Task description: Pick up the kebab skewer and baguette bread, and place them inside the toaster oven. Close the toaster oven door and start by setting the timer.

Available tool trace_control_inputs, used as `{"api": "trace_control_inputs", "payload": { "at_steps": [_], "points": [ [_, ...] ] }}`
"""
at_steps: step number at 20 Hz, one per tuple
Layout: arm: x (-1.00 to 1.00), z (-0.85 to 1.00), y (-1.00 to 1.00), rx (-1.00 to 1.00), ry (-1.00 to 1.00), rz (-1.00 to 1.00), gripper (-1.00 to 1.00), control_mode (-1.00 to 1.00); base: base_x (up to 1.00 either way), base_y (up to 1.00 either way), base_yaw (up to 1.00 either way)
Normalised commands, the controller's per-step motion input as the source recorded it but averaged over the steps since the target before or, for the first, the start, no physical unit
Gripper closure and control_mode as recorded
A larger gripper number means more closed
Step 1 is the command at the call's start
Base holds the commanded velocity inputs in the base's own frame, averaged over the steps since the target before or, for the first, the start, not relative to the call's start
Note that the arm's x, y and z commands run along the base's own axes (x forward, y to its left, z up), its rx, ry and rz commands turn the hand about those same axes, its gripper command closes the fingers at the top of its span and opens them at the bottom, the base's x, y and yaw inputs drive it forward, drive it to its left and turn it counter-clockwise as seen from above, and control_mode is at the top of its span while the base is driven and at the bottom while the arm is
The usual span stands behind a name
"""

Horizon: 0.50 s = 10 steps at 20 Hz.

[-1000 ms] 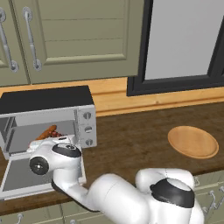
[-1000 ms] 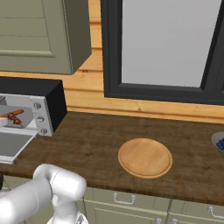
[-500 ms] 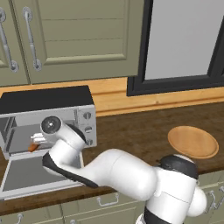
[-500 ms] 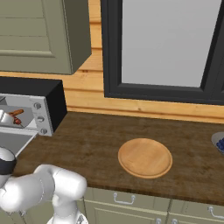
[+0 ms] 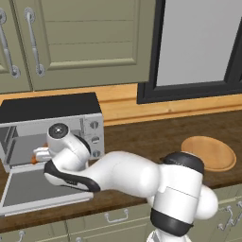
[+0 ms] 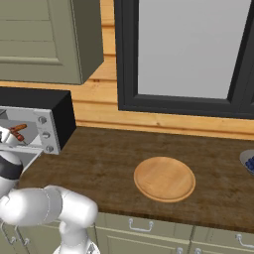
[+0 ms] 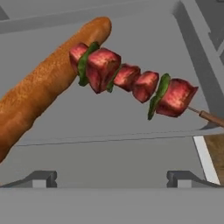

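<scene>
The gripper point(image 7: 112, 178) stands with its two small grey finger tips point(image 7: 40, 178) spread wide apart and nothing between them. Just ahead of it, inside the toaster oven point(image 5: 52, 124), lie the baguette bread point(image 7: 48, 85) and the kebab skewer point(image 7: 131, 83). The baguette is a long, slim, orange-brown loaf with a grainy crust and a rounded end. The skewer is a thin brown wooden stick carrying blocky red-brown meat chunks with green slivers between them; one end leans against the loaf. The oven is a boxy silver case with a matt black top, smooth grey inner walls and round knobs in a column. The toaster oven door point(image 5: 42, 189), a flat silver-framed grey panel, lies open below the gripper. No writing can be read anywhere
</scene>
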Motion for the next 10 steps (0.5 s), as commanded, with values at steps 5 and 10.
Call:
{"api": "trace_control_inputs", "payload": {
  "at_steps": [5,10],
  "points": [
    [0.2,0.0,0.22,-0.01,-0.02,0.0,-1.0,-1.0,0.0,0.0,0.0],
    [0.06,-0.01,0.03,-0.06,-0.03,0.0,-1.0,-1.0,0.0,0.0,0.0]
  ]
}}
